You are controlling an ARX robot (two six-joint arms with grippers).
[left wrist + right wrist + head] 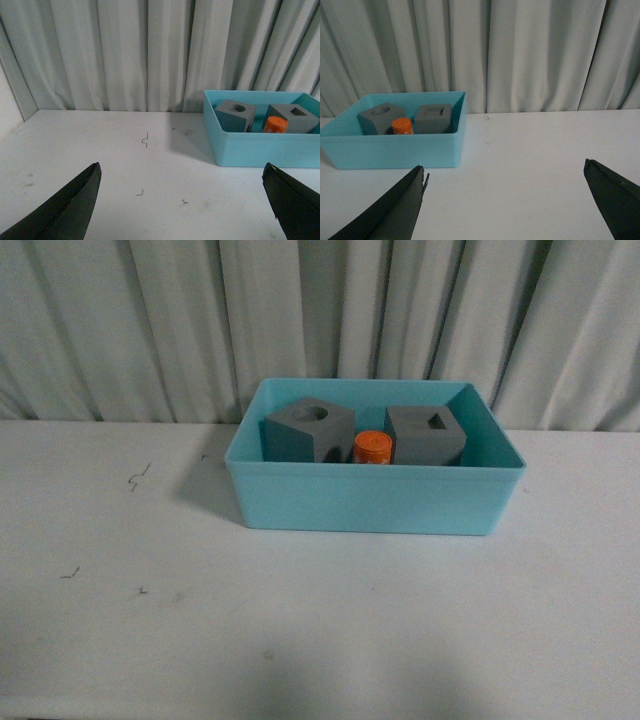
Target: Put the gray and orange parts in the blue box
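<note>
**Gray cubes and orange cylinder sit inside the blue box**

Gray cube with a round hole sits in the left part of the blue box, the gray cube with a square hole in the right part, and the orange cylinder stands upright between them, toward the box's near wall. The box rests on a white table in front of a pale curtain.

The front view shows all of this from above the rim but neither arm. Small dark scuff marks show on the table left of the box.

The left wrist view adds the left gripper, its two dark fingers spread wide over bare table, well apart from the box and holding nothing. From this side, the box is seen lower, only the upper parts of the objects clearing its rim.

The right wrist view shows the right gripper, likewise spread wide and empty, its fingers over the table to the box's right.
</note>
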